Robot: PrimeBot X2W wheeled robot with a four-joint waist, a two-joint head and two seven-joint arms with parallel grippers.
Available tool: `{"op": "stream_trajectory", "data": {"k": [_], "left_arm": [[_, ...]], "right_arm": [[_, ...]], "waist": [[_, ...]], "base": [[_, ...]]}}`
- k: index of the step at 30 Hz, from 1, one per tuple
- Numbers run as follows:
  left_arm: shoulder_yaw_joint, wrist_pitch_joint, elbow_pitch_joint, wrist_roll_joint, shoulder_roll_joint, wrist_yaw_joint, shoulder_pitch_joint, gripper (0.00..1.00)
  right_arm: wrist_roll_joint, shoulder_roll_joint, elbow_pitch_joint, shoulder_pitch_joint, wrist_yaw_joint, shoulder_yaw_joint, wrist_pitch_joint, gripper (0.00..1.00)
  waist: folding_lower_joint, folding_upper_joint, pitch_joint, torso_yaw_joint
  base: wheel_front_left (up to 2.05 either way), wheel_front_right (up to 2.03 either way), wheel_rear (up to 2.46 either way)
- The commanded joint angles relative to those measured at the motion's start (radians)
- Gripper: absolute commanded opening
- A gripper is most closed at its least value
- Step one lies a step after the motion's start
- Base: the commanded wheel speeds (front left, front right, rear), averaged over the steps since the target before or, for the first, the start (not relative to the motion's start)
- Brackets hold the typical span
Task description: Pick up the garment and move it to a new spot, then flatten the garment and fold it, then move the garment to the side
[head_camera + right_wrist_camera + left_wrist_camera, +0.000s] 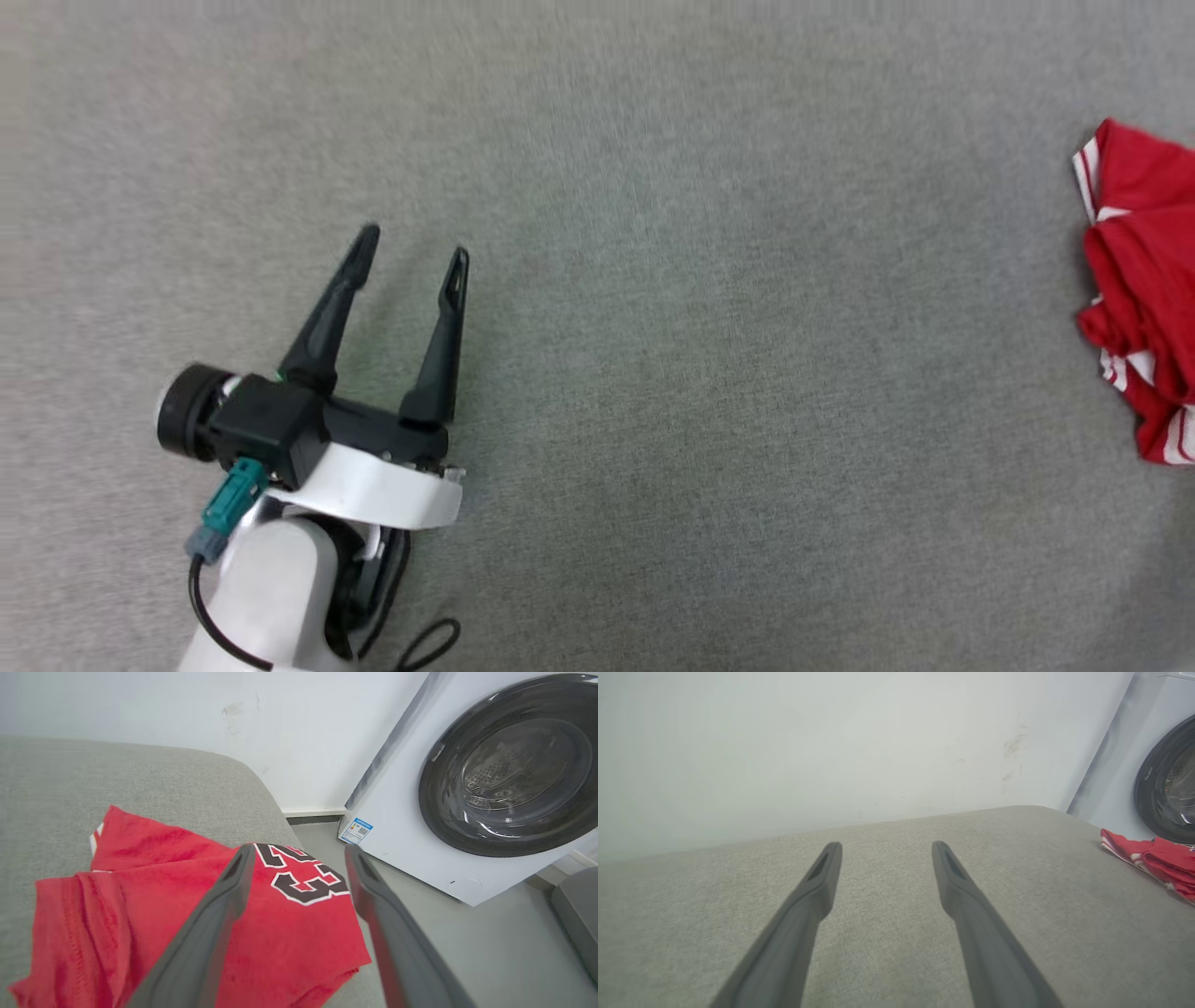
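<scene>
The red jersey (pixel 1144 289) lies crumpled at the right edge of the grey padded surface (pixel 653 327), its striped trim showing. From the right wrist the jersey (pixel 140 896) spreads below me, black white-outlined numbers near the surface's edge. My right gripper (pixel 299 851) hangs open just above it, fingers apart with nothing between them. My left gripper (pixel 413 245) is open over bare fabric at the lower left, far from the jersey. In the left wrist view, my left gripper (pixel 886 848) points at the wall, with the jersey (pixel 1153 861) at the far right.
A white washing machine (pixel 467 788) with a dark round door stands on the floor beyond the surface's right edge, also seen as the washing machine (pixel 1157 765) in the left wrist view. A pale wall (pixel 831 742) runs behind the surface. A grey object (pixel 577 910) sits beside the machine.
</scene>
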Motion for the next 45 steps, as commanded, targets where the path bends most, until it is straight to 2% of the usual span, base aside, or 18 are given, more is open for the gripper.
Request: {"op": "stream_trajectory", "data": {"k": [1, 9, 16, 27, 37, 45], "left_arm": [[0.005, -0.006, 0.017, -0.011, -0.013, 0.008, 0.033, 1.00], [0.029, -0.005, 0.068, -0.029, -0.048, 0.025, 0.130, 1.00], [0.057, -0.005, 0.103, -0.031, -0.066, 0.037, 0.190, 1.00], [0.111, -0.005, 0.159, -0.007, -0.078, 0.051, 0.267, 1.00], [0.128, -0.005, 0.182, 0.009, -0.083, 0.048, 0.328, 1.00], [0.129, -0.005, 0.202, 0.009, -0.085, 0.042, 0.323, 1.00]], "right_arm": [[0.026, 0.024, -0.018, 0.053, -0.002, 0.014, -0.022, 1.00], [0.086, 0.150, -0.118, 0.229, -0.002, 0.094, -0.054, 1.00], [0.135, 0.215, -0.212, 0.350, -0.002, 0.183, -0.029, 1.00], [0.233, 0.232, -0.384, 0.506, -0.001, 0.353, 0.037, 1.00], [0.259, 0.233, -0.518, 0.628, -0.001, 0.389, 0.094, 1.00], [0.262, 0.233, -0.556, 0.649, -0.001, 0.397, 0.114, 1.00]], "waist": [[0.0000, 0.0000, -0.090, 0.034], [0.0000, 0.0000, -0.224, 0.085], [0.0000, 0.0000, -0.302, 0.130], [0.0000, 0.0000, -0.421, 0.192], [0.0000, 0.0000, -0.483, 0.192], [0.0000, 0.0000, -0.480, 0.185]], "base": [[0.00, 0.00, 0.00], [0.00, 0.00, 0.00], [0.00, 0.00, 0.00], [0.00, 0.00, 0.00], [0.00, 0.00, 0.00], [0.00, 0.00, 0.00]]}}
